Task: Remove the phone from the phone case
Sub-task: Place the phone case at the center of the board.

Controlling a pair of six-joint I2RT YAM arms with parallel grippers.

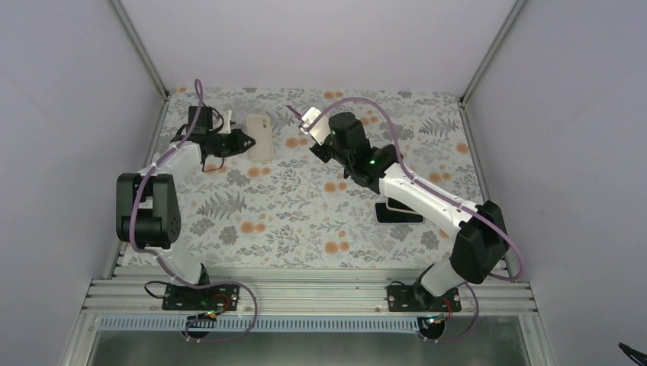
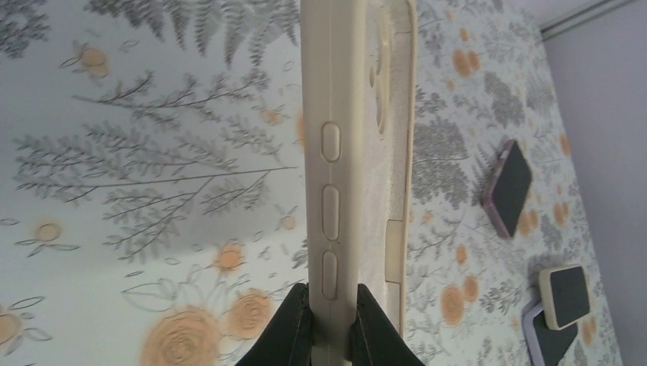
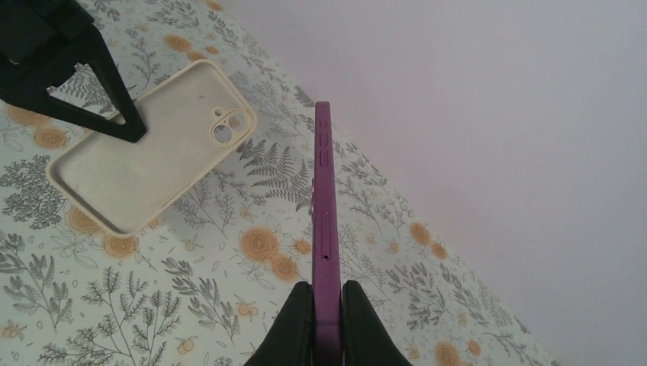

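Two robot arms worked over a table (image 1: 290, 229) w/ a floral cloth, each pinching one item.

The L gripper (image 2: 333, 296) was closed narrow on one long side wall of the phone case (image 3: 145, 152), just below its three button bumps. Gripping the thin wall rather than the back probably left the open cavity unblocked.

The R gripper (image 3: 326, 290) was clamped narrow on the phone (image 3: 323, 198), one finger on each flat face. The phone stuck straight out from the jaws, edge-on to the wrist cam. It hung in the air over the far-centre of the table, near the case but not touching it. One gripper per item looked like the way to hold the two apart. My read: task essentially done, w/ the phone out & the case empty.

Case: cream, matte, soft-looking, w/ rounded corners. Its hollow inside was showing, w/ a rounded-square camera cut-out holding two lens holes. It appeared lifted off the cloth, w/ a shadow under it.

Phone: slim, w/ a purple edge, small buttons toward the far end & a tray slot w/ pinhole nearer the fingers. The wrist cam showed only this edge.

A dark flat item (image 1: 397, 213) lay on the table under the R arm. Couldn't tell what it was.
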